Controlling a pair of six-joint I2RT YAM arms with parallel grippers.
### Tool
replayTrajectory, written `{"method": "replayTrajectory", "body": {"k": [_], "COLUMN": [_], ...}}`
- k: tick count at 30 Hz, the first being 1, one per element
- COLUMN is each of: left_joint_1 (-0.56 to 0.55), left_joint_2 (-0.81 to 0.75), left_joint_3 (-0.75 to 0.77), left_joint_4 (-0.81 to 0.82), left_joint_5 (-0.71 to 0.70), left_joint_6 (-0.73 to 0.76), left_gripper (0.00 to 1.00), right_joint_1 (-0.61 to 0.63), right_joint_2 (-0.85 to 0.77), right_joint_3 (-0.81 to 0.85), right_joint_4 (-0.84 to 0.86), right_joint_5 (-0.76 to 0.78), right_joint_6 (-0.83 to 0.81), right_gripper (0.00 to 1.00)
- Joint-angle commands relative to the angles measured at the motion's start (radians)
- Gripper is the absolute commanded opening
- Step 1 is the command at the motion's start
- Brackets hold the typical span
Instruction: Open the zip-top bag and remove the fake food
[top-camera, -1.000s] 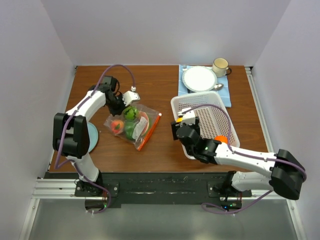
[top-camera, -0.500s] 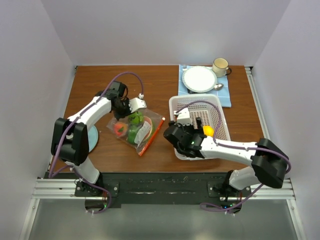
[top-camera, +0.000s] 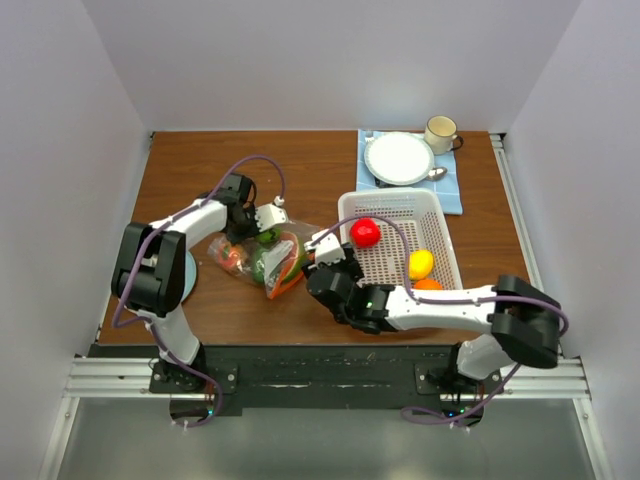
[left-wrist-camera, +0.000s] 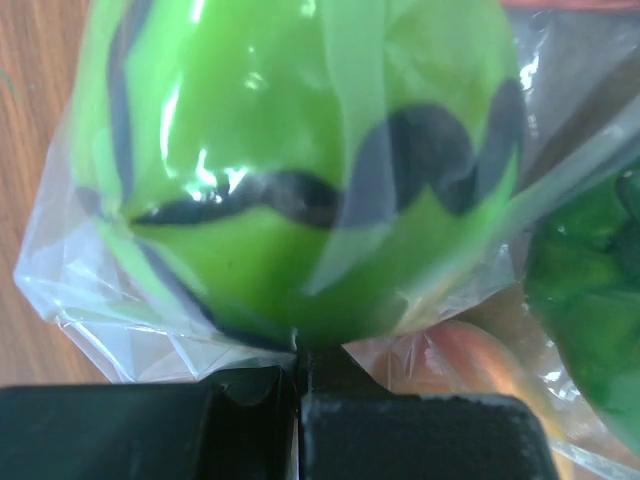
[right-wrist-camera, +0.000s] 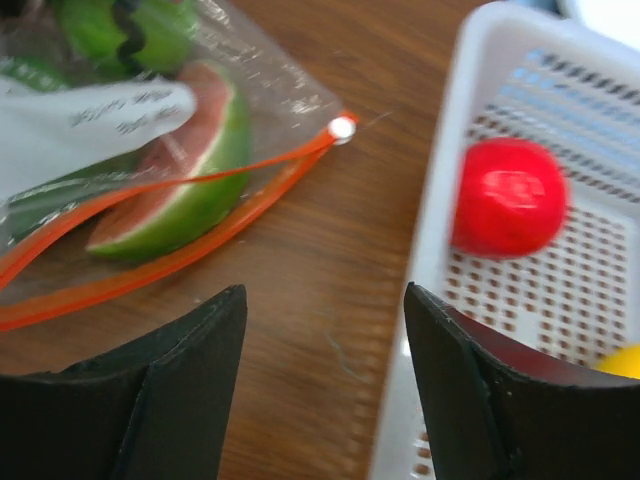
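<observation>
The zip-top bag lies left of centre, clear, with its red-orange zip strip towards the basket. Inside it are green pieces and a watermelon slice of the fake food. My left gripper is at the bag's far edge, shut on a fold of the bag's plastic. My right gripper hovers open over bare wood between the zip edge and the basket, holding nothing. A red round piece, a yellow lemon and an orange lie in the basket.
The white perforated basket stands right of centre; its rim is close to my right finger. Behind it a blue cloth carries a white plate, a spoon and a mug. A teal dish sits by the left arm.
My right gripper has swung left out of the basket to the bag's zip edge. A red round piece has appeared in the basket. The left gripper and bag shifted slightly.
</observation>
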Motion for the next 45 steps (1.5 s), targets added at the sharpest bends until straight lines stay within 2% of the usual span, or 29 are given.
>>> {"method": "replayTrajectory", "body": {"k": [1,3,7,10,14,26,34,45], "left_joint_1": [0.008,0.008,0.008,0.008,0.008,0.008,0.008,0.008], "left_joint_2": [0.021,0.018,0.002,-0.011,-0.024,-0.038,-0.056,-0.044], "left_joint_3": [-0.045,-0.064,-0.082,-0.094,-0.122,-0.15,-0.143,-0.125], "left_joint_4": [0.031,0.042,0.044,0.045,0.056,0.071,0.061,0.044], "left_joint_5": [-0.035,-0.039,-0.047,-0.047,-0.039,-0.035,-0.038,-0.029], "left_joint_6": [0.027,0.029,0.04,0.043,0.044,0.046,0.044,0.04], "left_gripper": [0.0,0.0,0.0,0.0,0.0,0.0,0.0,0.0], "right_joint_1": [-0.012,-0.041,-0.094,-0.131,-0.158,-0.163,-0.164,-0.169], "right_joint_2": [0.109,0.158,0.23,0.241,0.229,0.077,0.155,0.187], "right_joint_3": [0.01,0.024,0.068,0.08,0.082,0.015,0.054,0.064], "right_joint_4": [0.222,0.269,0.291,0.319,0.359,0.343,0.305,0.31], "right_joint_5": [-0.166,-0.25,-0.325,-0.382,-0.454,-0.546,-0.537,-0.511], "right_joint_6": [0.008,0.028,0.097,0.128,0.139,0.131,0.132,0.117], "right_gripper": [0.67,0.67,0.74,0.81,0.86,0.81,0.74,0.77]}}
